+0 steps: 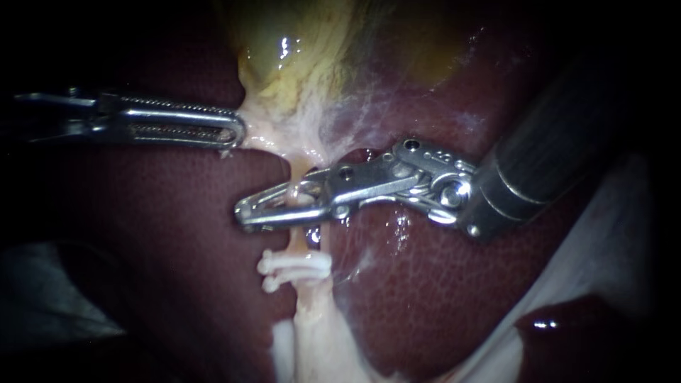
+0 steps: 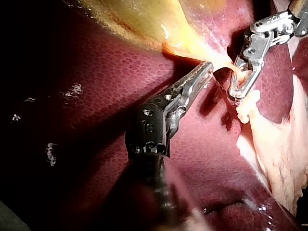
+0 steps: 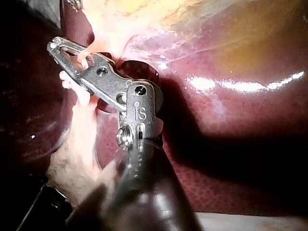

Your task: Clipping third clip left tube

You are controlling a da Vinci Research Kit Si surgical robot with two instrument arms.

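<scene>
A pale tube [image 1: 297,242] runs down from the yellowish gallbladder [image 1: 298,57] over the dark red liver [image 1: 177,234]. My right instrument [image 1: 245,213] reaches in across the tube, its two jaws meeting at the tips with the tube running loosely through the gap between them. Just below those jaws, two white clips [image 1: 294,268] sit across the tube. My left instrument [image 1: 237,131] is shut on pale tissue at the gallbladder's lower end and holds it to the left. The left wrist view shows both: my left instrument [image 2: 207,67] on that tissue, my right instrument [image 2: 236,94] around the tube. In the right wrist view, my right instrument [image 3: 55,45] encloses the tube.
White cloth [image 1: 610,234] lies at the lower right beside the liver. A grey-blue sheet [image 1: 50,298] shows at the lower left. Below the clips the tube widens into pale fatty tissue [image 1: 312,340].
</scene>
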